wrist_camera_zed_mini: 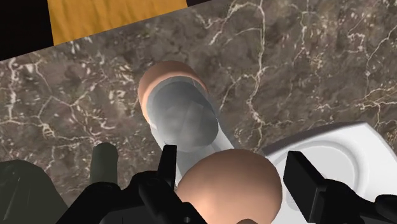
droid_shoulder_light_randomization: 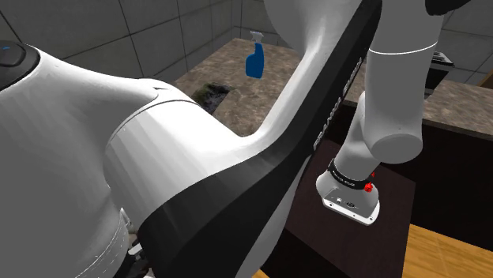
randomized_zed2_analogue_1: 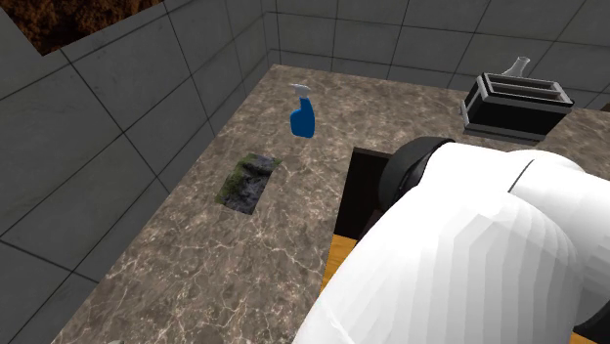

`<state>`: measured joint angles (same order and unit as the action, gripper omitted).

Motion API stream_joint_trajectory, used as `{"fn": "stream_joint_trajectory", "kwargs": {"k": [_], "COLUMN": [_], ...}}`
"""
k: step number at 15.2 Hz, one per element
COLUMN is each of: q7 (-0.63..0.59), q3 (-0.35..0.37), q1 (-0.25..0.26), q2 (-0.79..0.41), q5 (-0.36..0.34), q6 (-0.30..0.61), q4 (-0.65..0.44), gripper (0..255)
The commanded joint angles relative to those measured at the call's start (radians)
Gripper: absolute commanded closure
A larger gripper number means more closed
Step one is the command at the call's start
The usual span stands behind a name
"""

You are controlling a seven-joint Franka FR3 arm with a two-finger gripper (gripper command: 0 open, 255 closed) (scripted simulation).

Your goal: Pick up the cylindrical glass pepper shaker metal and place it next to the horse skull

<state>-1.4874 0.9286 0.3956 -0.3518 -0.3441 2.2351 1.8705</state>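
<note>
The pepper shaker (wrist_camera_zed_mini: pixel 184 121) has a grey glass body and copper-coloured caps at both ends. My gripper (wrist_camera_zed_mini: pixel 234 175) is shut on its near cap, one black finger (wrist_camera_zed_mini: pixel 168 162) on each side. The body slants away from the fingers toward the marble counter (wrist_camera_zed_mini: pixel 299 70). In the shoulder view my hand (droid_shoulder_light_randomization: pixel 350 197) is hidden behind the arm. The horse skull (randomized_zed2_analogue_1: pixel 246 179) shows as a dark, green-mottled thing lying on the counter near the tiled wall, also seen in the shoulder view (droid_shoulder_light_randomization: pixel 210 93), far from the hand.
A blue spray bottle (randomized_zed2_analogue_1: pixel 302 115) stands beyond the skull, toward the counter's back corner. A black toaster (randomized_zed2_analogue_1: pixel 515 103) sits at the back. A white plate (wrist_camera_zed_mini: pixel 343 146) lies beside the shaker, and a dark object (wrist_camera_zed_mini: pixel 105 167) stands on the other side. Wooden floor (wrist_camera_zed_mini: pixel 108 16) shows past the counter edge.
</note>
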Motion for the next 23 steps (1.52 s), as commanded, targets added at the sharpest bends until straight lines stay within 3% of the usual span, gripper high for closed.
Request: {"fn": "stream_joint_trajectory", "kwargs": {"k": [1, 6, 7, 12, 16, 23], "q7": [-0.003, -0.003, -0.003, -0.003, 0.055, 0.055], "q3": [-0.003, -0.003, -0.003, -0.003, 0.051, 0.05], "q1": [0.002, 0.002, 0.002, 0.002, -0.055, -0.054], "q2": [-0.003, -0.003, -0.004, -0.004, 0.084, 0.084], "q5": [-0.004, -0.004, -0.004, -0.004, 0.088, 0.088], "q6": [0.006, 0.006, 0.006, 0.006, -0.083, -0.083], "q4": [0.003, 0.003, 0.003, 0.003, -0.031, -0.031], "gripper": [255, 255, 0, 0, 0, 0]}}
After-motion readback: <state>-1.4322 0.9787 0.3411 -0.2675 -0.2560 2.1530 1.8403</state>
